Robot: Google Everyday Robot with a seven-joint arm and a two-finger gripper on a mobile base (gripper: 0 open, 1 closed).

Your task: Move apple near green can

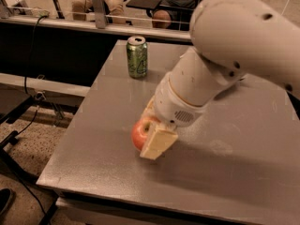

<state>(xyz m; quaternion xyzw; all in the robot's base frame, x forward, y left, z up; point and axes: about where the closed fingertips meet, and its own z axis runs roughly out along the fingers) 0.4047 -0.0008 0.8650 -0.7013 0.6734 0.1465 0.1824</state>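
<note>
The red-orange apple [139, 134] sits between the cream fingers of my gripper [151, 128], low over the grey table [103, 125] near its front left part. One cream finger [158, 144] lies across the apple's front; the other shows behind it. The gripper is shut on the apple. The green can [137, 56] stands upright at the table's far left, well behind the apple. My white arm [225, 55] comes in from the upper right and hides the table's middle.
The table's left edge [77, 121] and front edge [140, 198] are close to the apple. A dark counter with a glass rail [56, 25] runs behind the table. Cables and a stand leg [18, 130] lie on the floor to the left.
</note>
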